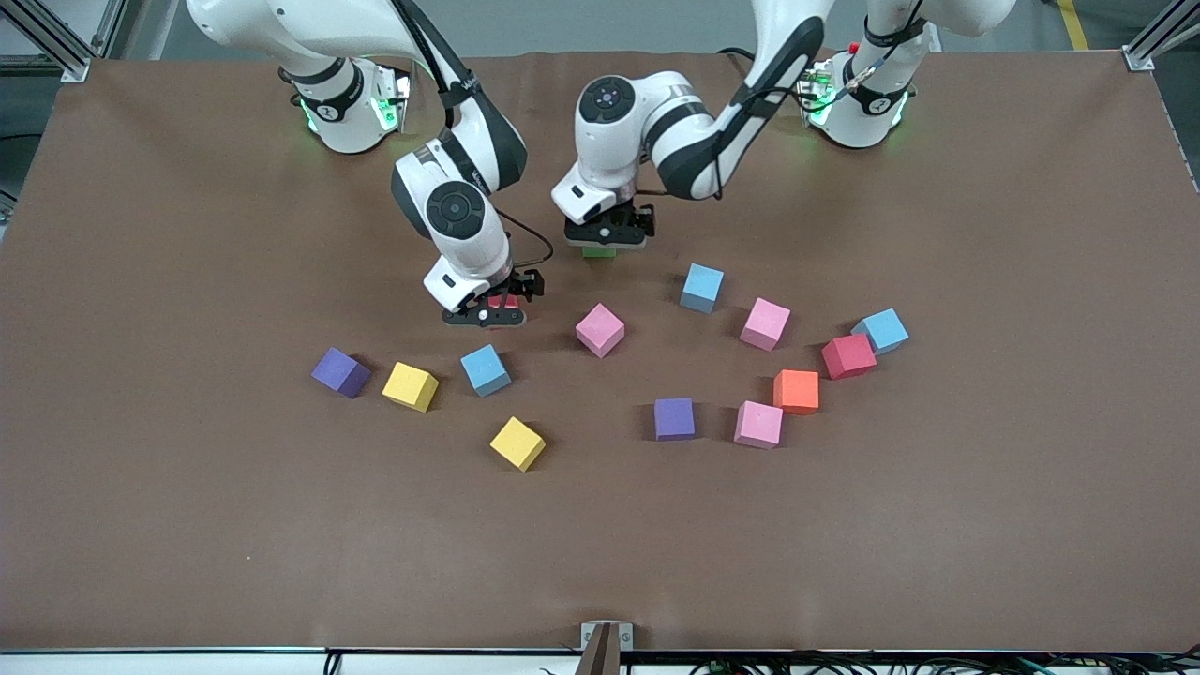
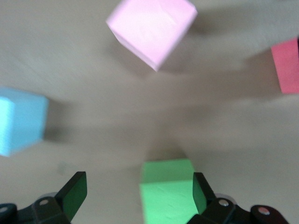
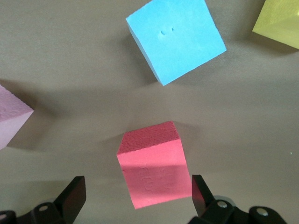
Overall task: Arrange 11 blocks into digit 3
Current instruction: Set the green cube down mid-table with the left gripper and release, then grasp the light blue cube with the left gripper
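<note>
Both arms low over the table's middle. Left gripper (image 2: 138,198), fingers spread, straddles a small matte green cube (image 2: 168,191) resting on the mat; right gripper (image 3: 138,198), likewise spread, straddles a red cube (image 3: 153,170). Remaining cubes lie scattered, some touching or nearly so (no figure begun). Step: first placements. Next move calls for closing right gripper on the red cube, while left moves off to another cube.

brown table mat (image 1: 984,525) under everything; small metal bracket (image 1: 606,637) at mat's edge nearest front camera.
</note>
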